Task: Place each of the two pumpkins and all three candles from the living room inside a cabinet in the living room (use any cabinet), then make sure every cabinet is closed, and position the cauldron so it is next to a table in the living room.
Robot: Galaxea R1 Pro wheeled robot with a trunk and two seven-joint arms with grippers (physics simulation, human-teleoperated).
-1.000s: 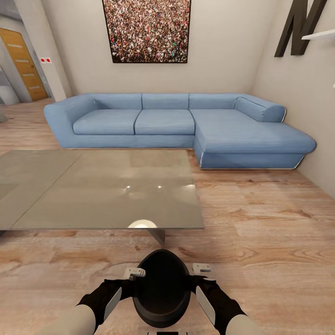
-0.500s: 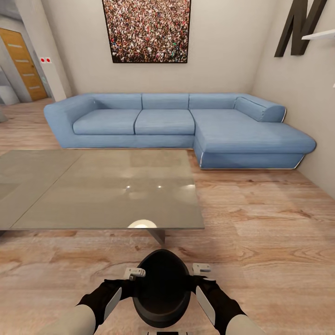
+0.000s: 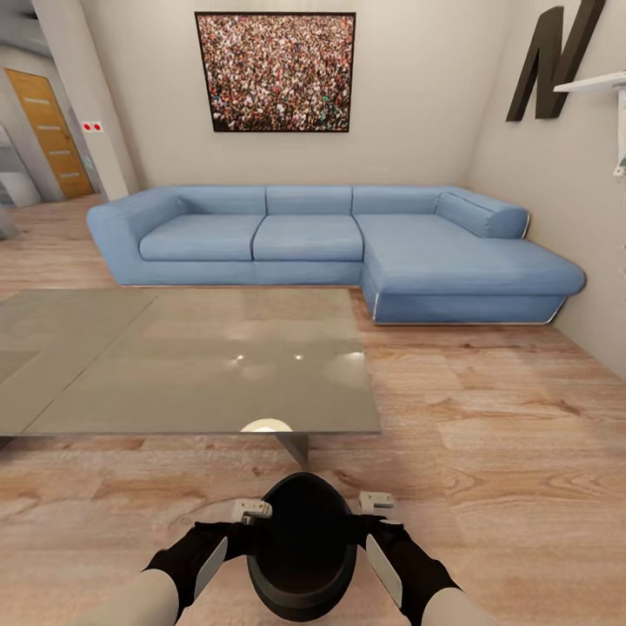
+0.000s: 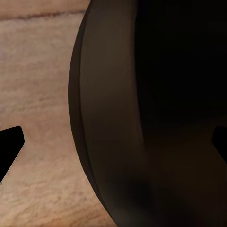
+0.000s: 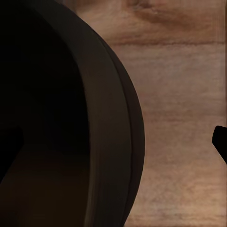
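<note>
The black round cauldron [image 3: 300,556] sits low just in front of me, over the wood floor, a short way from the near edge of the grey glass table [image 3: 174,365]. My left gripper [image 3: 252,513] and right gripper [image 3: 376,502] flank its rim on either side. In the left wrist view the cauldron's wall [image 4: 113,118] lies between the spread fingers, with floor showing between the outer fingertip [image 4: 10,151] and the wall. The right wrist view shows the same: the cauldron's wall [image 5: 94,118] with a gap to the outer fingertip [image 5: 220,144]. Both grippers look open.
A blue corner sofa [image 3: 348,243] stands against the far wall behind the table, under a large framed picture [image 3: 275,71]. A wooden door [image 3: 52,130] is at the far left. A white shelf [image 3: 600,83] juts from the right wall. Bare wood floor lies to the right.
The whole picture has shifted down a little, so the camera has moved. The cauldron sits slightly lower against the grippers than before.
</note>
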